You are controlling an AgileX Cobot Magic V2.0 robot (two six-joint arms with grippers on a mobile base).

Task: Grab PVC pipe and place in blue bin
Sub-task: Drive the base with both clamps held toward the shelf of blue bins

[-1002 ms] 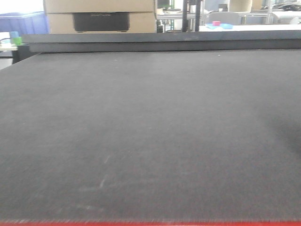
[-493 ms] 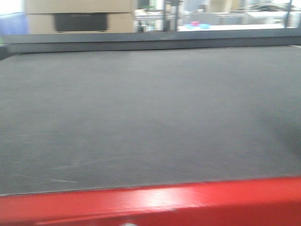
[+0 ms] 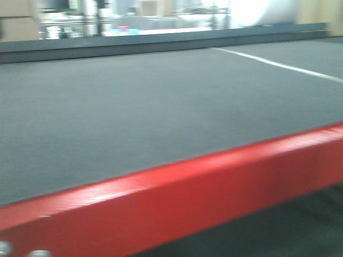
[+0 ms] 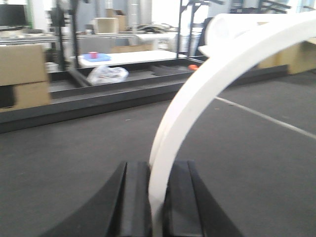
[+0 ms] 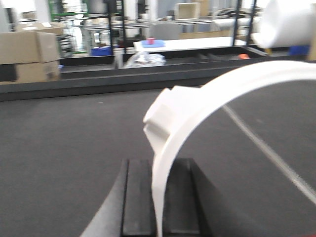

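Left wrist view shows the left gripper (image 4: 158,173) pinching a white PVC pipe (image 4: 197,94) between its black fingers (image 4: 136,197). From the gripper the pipe climbs up and bends over to the right. Right wrist view shows the right gripper (image 5: 158,170) pinching a white curved pipe the same way; I cannot tell if it is the same one. Front view is blurry and shows the dark surface (image 3: 134,107) and its red near edge (image 3: 187,193). No blue bin shows anywhere, so I cannot tell which arm is nearer to it.
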